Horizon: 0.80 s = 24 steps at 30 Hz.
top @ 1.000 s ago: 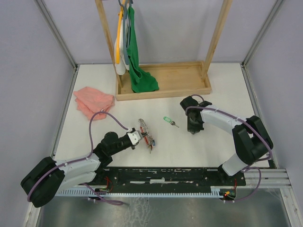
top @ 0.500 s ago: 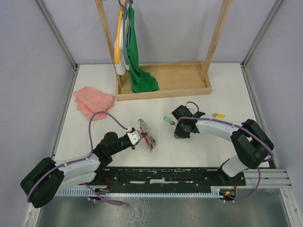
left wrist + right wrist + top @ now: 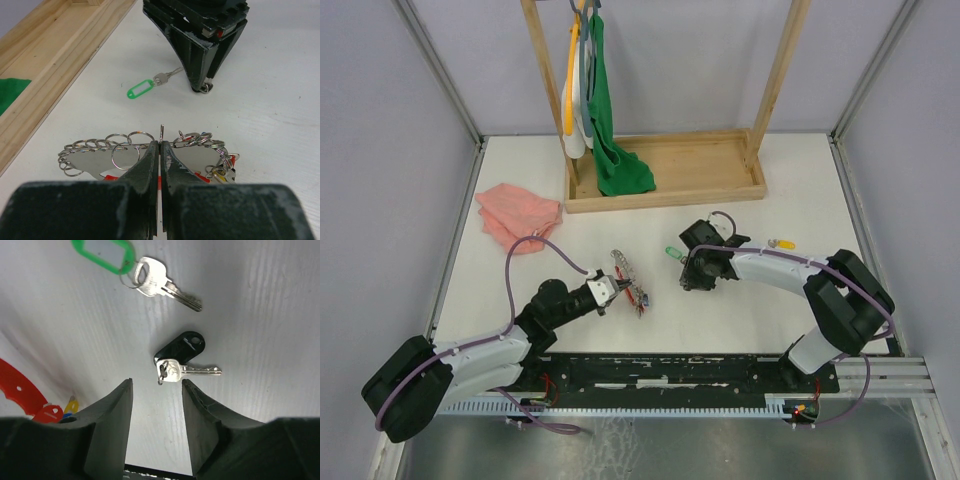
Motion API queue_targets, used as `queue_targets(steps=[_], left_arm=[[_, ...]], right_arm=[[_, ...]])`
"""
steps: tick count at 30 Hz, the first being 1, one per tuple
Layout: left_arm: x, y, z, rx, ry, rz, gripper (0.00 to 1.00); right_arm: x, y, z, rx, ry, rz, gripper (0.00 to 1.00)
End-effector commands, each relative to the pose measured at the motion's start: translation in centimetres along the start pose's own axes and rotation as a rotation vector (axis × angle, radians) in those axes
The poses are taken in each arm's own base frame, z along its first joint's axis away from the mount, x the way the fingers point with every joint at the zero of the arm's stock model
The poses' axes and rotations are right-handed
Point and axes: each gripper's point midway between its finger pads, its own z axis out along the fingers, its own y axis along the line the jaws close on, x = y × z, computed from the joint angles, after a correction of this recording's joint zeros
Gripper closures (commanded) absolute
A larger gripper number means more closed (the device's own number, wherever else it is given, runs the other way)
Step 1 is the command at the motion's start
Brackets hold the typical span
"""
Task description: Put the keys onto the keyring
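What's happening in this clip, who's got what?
Two arms are working on getting keys onto a keyring. The left gripper is shut on the keyring, holding it toward the near side of the table. The right gripper hovers with its jaws open over a black-tagged key lying flat on the table, with a green-tagged key just beyond it. A yellow-tagged key lies further to the right. All three are loose, not yet on the ring.

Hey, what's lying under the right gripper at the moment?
A black-tagged key lies on the table between the right gripper's open fingers. In the top view the gripper covers it.
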Motion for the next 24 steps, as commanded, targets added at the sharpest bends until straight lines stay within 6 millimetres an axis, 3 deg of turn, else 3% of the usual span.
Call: queue_targets(steps=[1,6,11,13,16,24], left_arm=[[-3.9,1.1,0.6,-0.026,-0.124,0.018,0.97],[-4.0,1.1,0.4,-0.027,-0.129,0.021,0.97],[-4.0,0.9,0.5,-0.017,-0.13,0.022,0.97],[-4.1,0.9,0.5,-0.016,-0.132,0.024,0.97],[-4.0,0.9,0.5,-0.016,-0.129,0.025,0.97],[-4.0,0.8,0.5,-0.012,-0.128,0.025,0.97]], right_arm=[[-2.6,2.0,-3.7,-0.07,-0.063,-0.245,0.46],[-4.1,2.4,-5.2,-0.154,-0.06,-0.574,0.45],[-5.0,2.1,-4.9,-0.172,-0.02,-0.882,0.45],[-5.2,1.9,-4.0,-0.156,0.0,-0.913,0.48],[-5.8,1.9,-2.6,-0.136,0.013,-0.922,0.64],[-5.0,2.4,0.7,-0.15,0.068,-0.895,0.73]])
